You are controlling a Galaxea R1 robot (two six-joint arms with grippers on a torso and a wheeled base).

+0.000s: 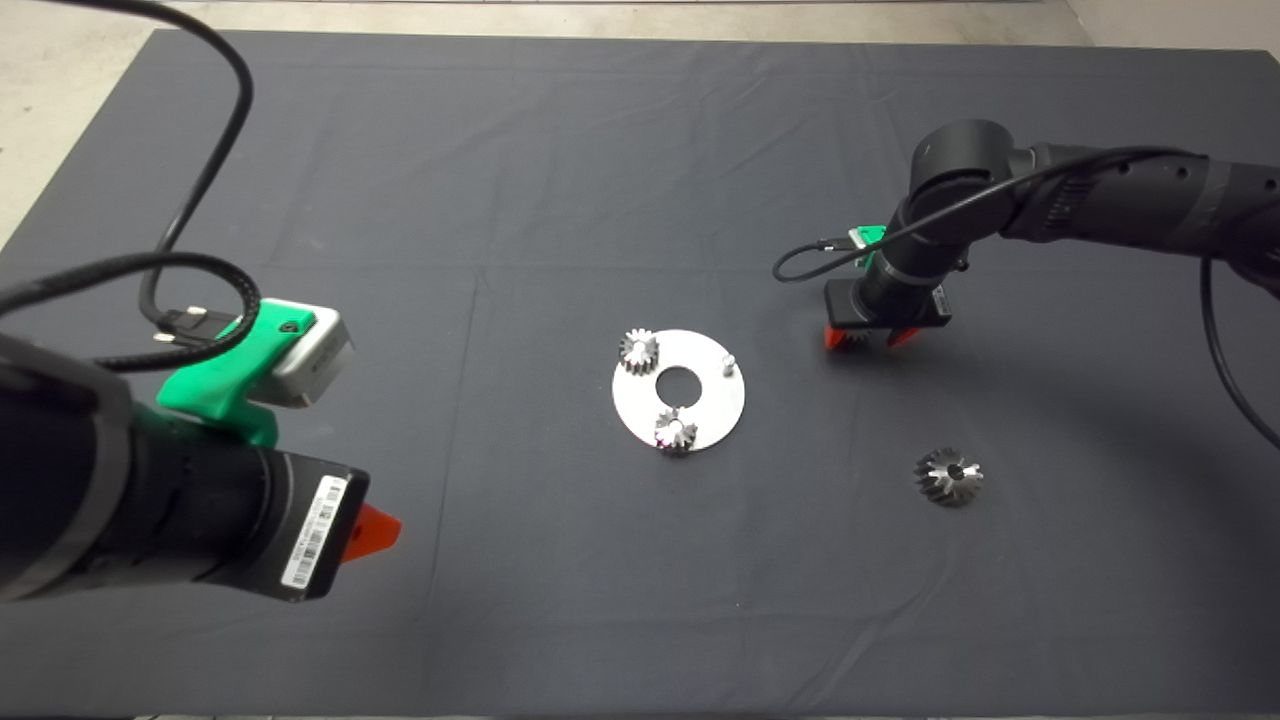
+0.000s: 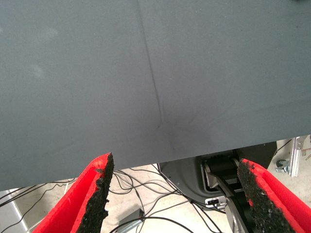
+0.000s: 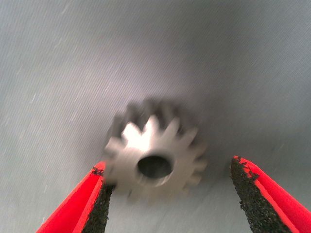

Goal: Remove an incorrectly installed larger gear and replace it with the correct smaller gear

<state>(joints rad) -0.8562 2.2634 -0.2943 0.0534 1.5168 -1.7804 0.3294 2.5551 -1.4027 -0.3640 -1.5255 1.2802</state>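
The smaller gear (image 3: pixel 155 155), a grey steel pinion with a centre hole, lies flat on the mat between the open fingers of my right gripper (image 3: pixel 170 196). One pad (image 3: pixel 99 206) is at its teeth, the other stands apart. In the head view this gripper (image 1: pixel 866 338) points down at the mat right of the round steel plate (image 1: pixel 700 410) and hides that gear. The larger gear (image 1: pixel 948 476), flared and dark, lies on the mat right of the plate. My left gripper (image 1: pixel 378 528) is open and empty at the lower left.
Two small gears (image 1: pixel 638 350) (image 1: pixel 676 430) sit on the plate, and a bare pin (image 1: pixel 729 362) stands at its right side. The left wrist view shows the mat's edge (image 2: pixel 194 155) and cables on the floor beyond.
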